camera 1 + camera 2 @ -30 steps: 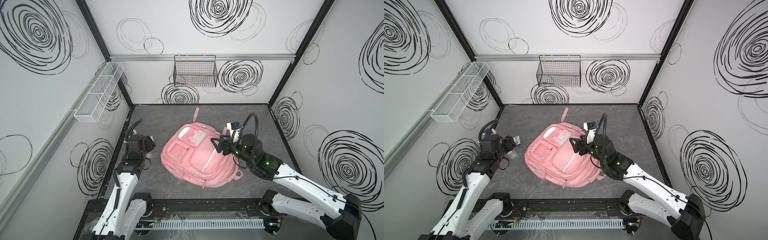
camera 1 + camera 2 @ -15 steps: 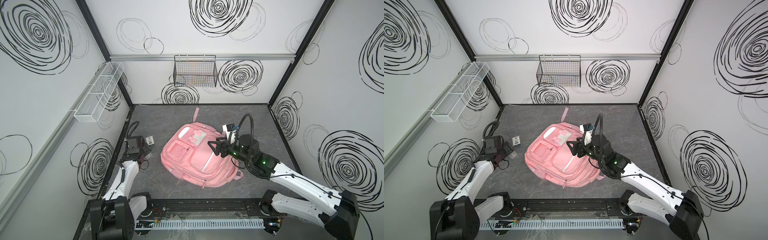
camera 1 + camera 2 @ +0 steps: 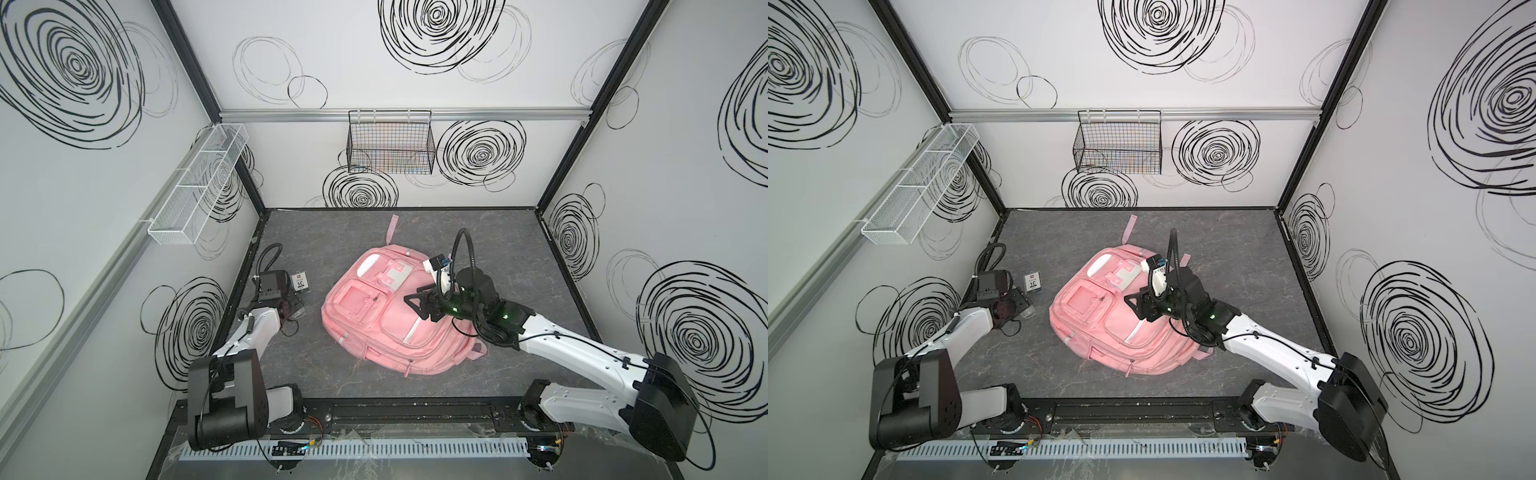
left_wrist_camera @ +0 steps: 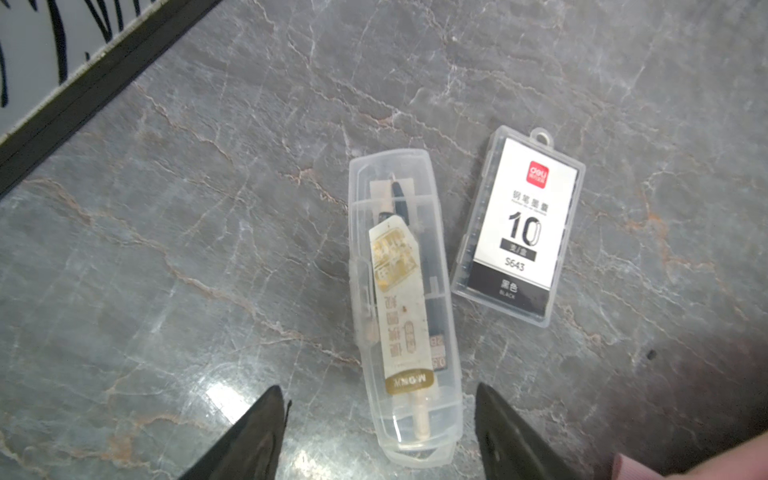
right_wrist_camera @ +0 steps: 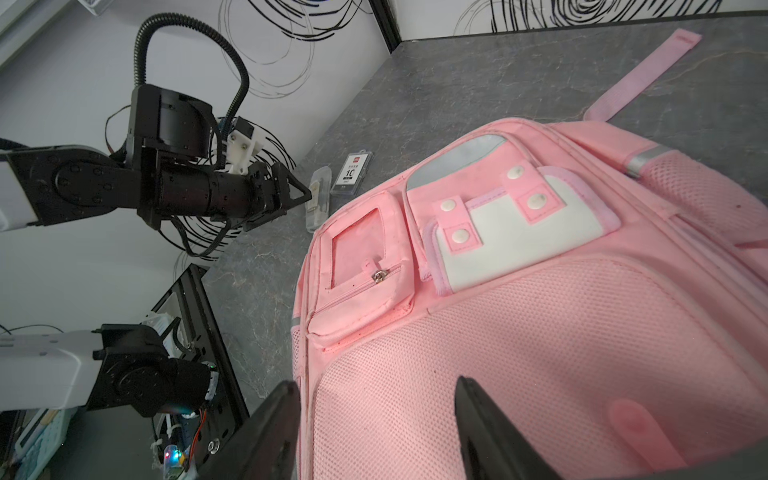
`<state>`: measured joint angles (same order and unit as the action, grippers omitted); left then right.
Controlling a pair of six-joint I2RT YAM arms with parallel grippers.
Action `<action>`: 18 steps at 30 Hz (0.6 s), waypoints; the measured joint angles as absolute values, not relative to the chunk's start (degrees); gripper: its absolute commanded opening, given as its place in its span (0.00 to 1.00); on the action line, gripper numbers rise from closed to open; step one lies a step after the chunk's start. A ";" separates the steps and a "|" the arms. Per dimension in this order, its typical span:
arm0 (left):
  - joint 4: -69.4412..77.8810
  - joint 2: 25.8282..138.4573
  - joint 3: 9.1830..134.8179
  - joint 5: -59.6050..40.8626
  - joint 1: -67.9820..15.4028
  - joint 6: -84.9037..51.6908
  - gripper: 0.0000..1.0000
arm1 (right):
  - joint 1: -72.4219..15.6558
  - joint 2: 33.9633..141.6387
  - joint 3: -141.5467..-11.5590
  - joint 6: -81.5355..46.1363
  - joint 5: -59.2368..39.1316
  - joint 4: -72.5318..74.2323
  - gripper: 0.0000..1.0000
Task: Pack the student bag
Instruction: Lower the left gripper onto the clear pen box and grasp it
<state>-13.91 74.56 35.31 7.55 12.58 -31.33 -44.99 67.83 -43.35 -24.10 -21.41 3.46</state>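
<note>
The left hand (image 4: 378, 386), wide open and empty, has dropped over the clear pen case (image 4: 403, 291) beside the student bag (image 3: 374, 316) lying flat on the desk (image 3: 332, 232), while the right hand (image 5: 374, 380), open and empty, hovers over its front, so packing seems barely begun

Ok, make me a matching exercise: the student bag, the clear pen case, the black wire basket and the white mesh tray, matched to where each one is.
Things
1. student bag
2. clear pen case
3. black wire basket
4. white mesh tray

Places
A. hung on the rail of the back wall
B. fixed to the left side wall
C. lying flat in the middle of the table
D. on the table beside a small labelled box

Pairs: 1-C, 2-D, 3-A, 4-B
</note>
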 measured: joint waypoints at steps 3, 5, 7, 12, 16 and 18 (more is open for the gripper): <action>-14.04 76.23 37.30 8.60 11.68 -31.20 0.72 | -44.99 68.77 -43.38 -23.18 -22.70 3.46 0.63; -13.96 77.38 38.30 9.39 10.87 -30.87 0.71 | -44.86 68.82 -43.38 -22.65 -23.53 3.60 0.63; -14.00 78.24 38.61 9.80 10.50 -30.85 0.71 | -44.42 68.77 -43.57 -22.20 -24.38 3.73 0.62; -14.02 81.36 39.13 10.46 10.37 -30.83 0.72 | -43.35 67.99 -44.99 -21.04 -25.93 3.53 0.63; -14.02 83.70 39.13 10.39 10.37 -30.61 0.72 | -43.05 66.76 -45.98 -20.08 -26.15 3.49 0.63; -14.02 84.40 39.13 10.37 10.37 -30.37 0.72 | -43.07 66.32 -46.15 -19.62 -26.15 3.51 0.63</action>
<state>-14.02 84.40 39.13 10.37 10.37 -30.37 -43.07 66.32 -46.15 -19.62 -26.15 3.51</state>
